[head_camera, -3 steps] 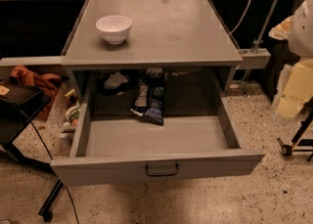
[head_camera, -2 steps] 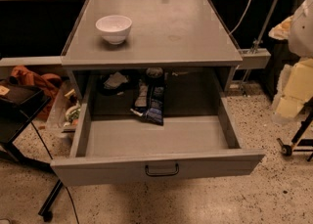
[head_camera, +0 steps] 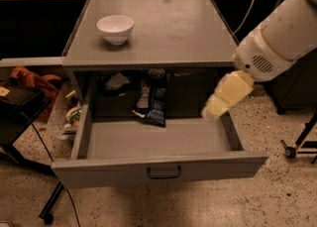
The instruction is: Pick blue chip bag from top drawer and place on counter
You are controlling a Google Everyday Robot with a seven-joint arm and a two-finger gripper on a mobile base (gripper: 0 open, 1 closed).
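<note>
Worktop [head_camera: 168, 28]: plain grey, faint sheen, no pattern. Bowl [head_camera: 115, 28] on it: white, unmarked. Drawer [head_camera: 148, 141]: the same flat grey inside and on the front panel; handle [head_camera: 164, 172] black. Chip bag [head_camera: 154, 107]: dark navy with white and light markings. Claw [head_camera: 213, 109]: pale yellow, over the drawer's right side, beneath the white arm [head_camera: 282, 32]. Floor [head_camera: 247, 196]: beige, speckled with dark flecks. Cloth [head_camera: 34, 80] at left: orange-red.
</note>
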